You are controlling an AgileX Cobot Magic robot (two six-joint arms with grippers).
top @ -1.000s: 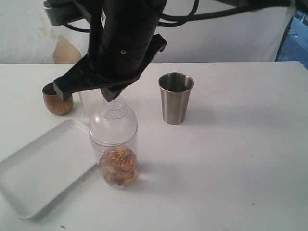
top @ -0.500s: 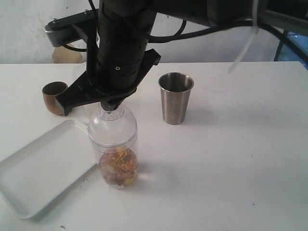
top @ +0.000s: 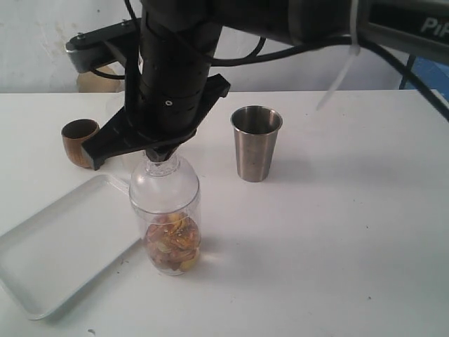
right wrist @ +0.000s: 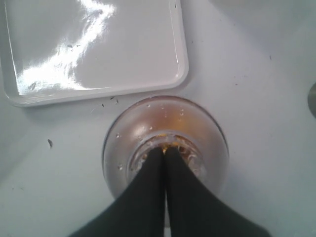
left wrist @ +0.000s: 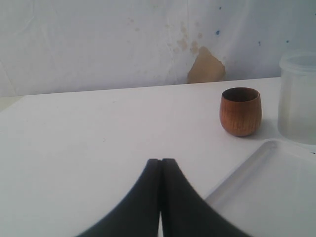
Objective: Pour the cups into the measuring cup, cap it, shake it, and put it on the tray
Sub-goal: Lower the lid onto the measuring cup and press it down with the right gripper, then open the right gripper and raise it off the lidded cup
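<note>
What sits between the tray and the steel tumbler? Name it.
The measuring cup stands between the tray and steel tumbler, with the right gripper shut at its top; the exterior view shows this.

the wooden cup [top: 79,142] is brown with darker grain, the tumbler [top: 255,144] dull silver, the measuring cup [top: 167,203] clear over amber-brown and yellow contents, the tray [top: 56,253] and surface [top: 337,232] white, the left tool [left wrist: 160,162] and right tool [right wrist: 164,150] black.
</note>
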